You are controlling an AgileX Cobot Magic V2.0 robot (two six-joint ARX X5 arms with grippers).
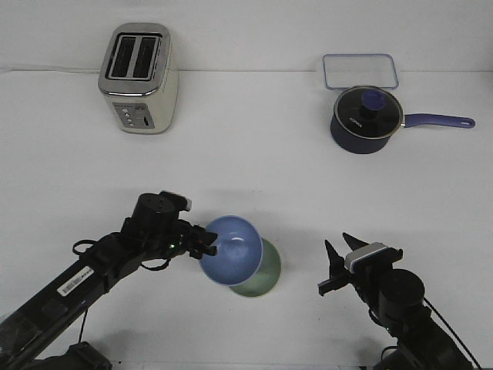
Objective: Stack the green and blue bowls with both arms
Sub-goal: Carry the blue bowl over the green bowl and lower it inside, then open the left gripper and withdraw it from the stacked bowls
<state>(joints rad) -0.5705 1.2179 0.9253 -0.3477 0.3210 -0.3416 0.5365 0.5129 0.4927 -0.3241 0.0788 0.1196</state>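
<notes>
left pincer (206, 243) clamped on the tilted blue bowl (231, 248), held in the air partly over the green bowl (262, 281) just beyond it; right pincer (336, 257), apart and empty, stands aside; release remains.

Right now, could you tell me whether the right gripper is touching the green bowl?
Apart. The front view shows bare white table between the right gripper and the green bowl; its open fingers hold nothing.

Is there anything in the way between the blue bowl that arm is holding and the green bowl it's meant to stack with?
Nothing visible. The left gripper holds the blue bowl tilted right over the green bowl, the two overlapping in this view. The toaster and saucepan stand far back, and the right gripper waits off to the side.
</notes>
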